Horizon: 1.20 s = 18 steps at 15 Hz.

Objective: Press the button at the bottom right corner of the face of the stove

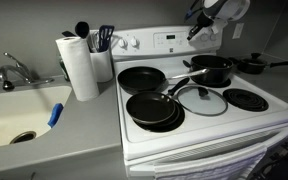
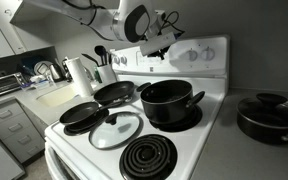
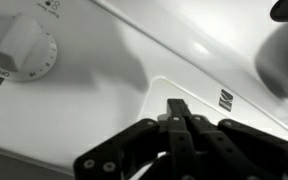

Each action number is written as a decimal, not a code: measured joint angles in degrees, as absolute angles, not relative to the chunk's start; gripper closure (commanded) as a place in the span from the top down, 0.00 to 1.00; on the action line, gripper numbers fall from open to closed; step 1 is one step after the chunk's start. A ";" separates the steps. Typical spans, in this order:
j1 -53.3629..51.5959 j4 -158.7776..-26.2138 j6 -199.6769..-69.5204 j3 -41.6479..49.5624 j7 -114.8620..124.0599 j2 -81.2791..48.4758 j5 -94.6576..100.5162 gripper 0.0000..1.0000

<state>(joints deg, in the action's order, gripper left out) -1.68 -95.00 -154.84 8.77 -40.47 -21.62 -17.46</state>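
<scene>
Wrist view is showing the gripper (image 3: 177, 110) with its two fingers sitting together and nothing between them. The tips are pointing at the face of the stove (image 3: 114, 70). I cannot tell if they are touching it. A round white knob (image 3: 20, 47) is sitting off to the side, apart from the tips.

Only an exterior view is showing the whole stove (image 1: 206, 135). There the gripper is hanging at the back edge, near the back corner far from the sink (image 1: 19, 115). Two black pans (image 1: 154, 108), a glass lid (image 1: 201, 100) and a black pot (image 1: 212, 68) are filling the cooktop below. In an exterior view a second pot (image 2: 269, 117) is sitting on the counter beside the stove. Open room is lying above the pots, along the back edge.
</scene>
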 measured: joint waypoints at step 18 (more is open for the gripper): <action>4.82 -89.59 -156.51 -0.73 -27.08 -27.60 -3.01 0.00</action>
